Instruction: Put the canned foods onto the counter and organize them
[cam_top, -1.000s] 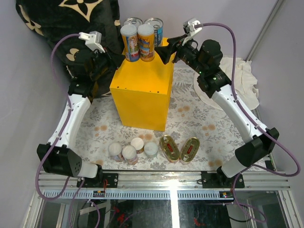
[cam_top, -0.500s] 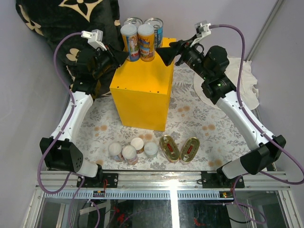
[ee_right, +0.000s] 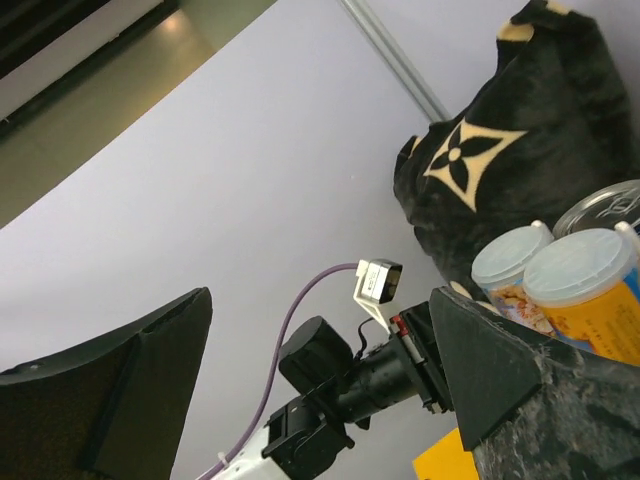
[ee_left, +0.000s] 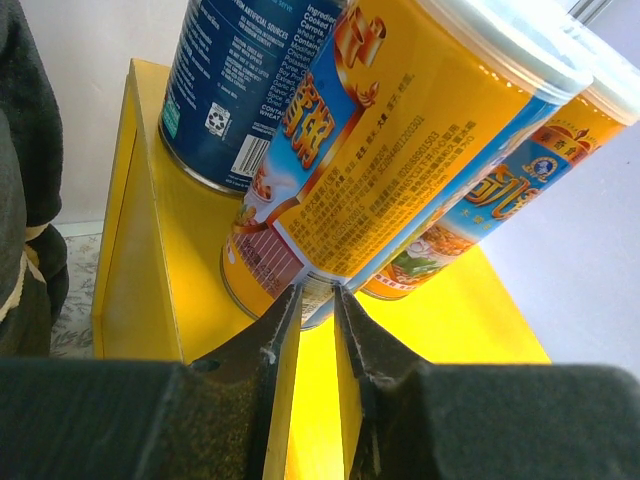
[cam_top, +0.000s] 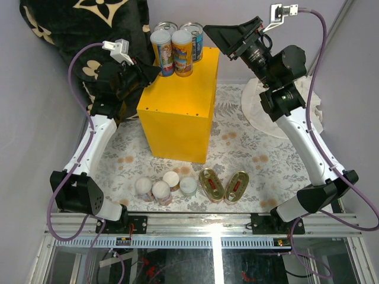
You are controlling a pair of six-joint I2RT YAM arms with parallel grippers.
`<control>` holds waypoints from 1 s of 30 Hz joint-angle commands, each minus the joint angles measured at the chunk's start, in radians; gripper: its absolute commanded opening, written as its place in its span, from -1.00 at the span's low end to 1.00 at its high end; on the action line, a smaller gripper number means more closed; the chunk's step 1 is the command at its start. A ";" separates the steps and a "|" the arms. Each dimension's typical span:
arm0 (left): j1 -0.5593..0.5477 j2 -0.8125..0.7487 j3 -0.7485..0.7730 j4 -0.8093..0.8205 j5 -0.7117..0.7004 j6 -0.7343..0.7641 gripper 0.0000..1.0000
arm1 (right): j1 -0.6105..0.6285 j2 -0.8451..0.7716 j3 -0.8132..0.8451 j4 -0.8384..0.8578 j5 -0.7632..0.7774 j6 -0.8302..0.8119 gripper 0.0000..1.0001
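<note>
Yellow painted wood makes the box-shaped desk, flat-topped and square-edged, standing on a floral mat. Four cylinders stand upright at its far end, long axes vertical. In front are two orange cartoon-label cans with pale plastic lids, touching side by side. Just behind them are two blue-labelled cans with shiny metal tops.

Down on the mat near the arm bases, four small white-lidded cans cluster upright, lids up. Beside them two flat oval gold tins lie flat, long axes running near to far and slanting toward each other at the near end.

The left pincer has its jaws pressed together, tips at the foot of the nearer orange can. The right pincer hangs high beside the desk's far right corner, jaws spread wide apart.
</note>
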State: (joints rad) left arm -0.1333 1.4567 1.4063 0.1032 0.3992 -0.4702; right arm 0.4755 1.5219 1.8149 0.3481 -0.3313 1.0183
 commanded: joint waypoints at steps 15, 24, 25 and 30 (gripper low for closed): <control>-0.007 -0.076 -0.016 -0.002 -0.003 0.035 -0.63 | -0.003 0.035 0.053 0.018 -0.090 0.053 0.87; -0.007 -0.092 -0.034 -0.001 0.001 0.021 -0.62 | -0.002 -0.062 0.001 -0.064 -0.030 -0.085 0.68; -0.008 -0.095 -0.035 -0.001 -0.001 0.020 -0.63 | -0.001 -0.063 0.014 -0.083 -0.029 -0.108 0.65; -0.012 -0.103 -0.033 -0.004 -0.003 0.019 -0.63 | 0.001 -0.066 -0.021 -0.069 -0.015 -0.055 0.60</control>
State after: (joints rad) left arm -0.1371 1.3823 1.3781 0.0807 0.3931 -0.4553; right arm 0.4759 1.4921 1.7977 0.2363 -0.3611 0.9558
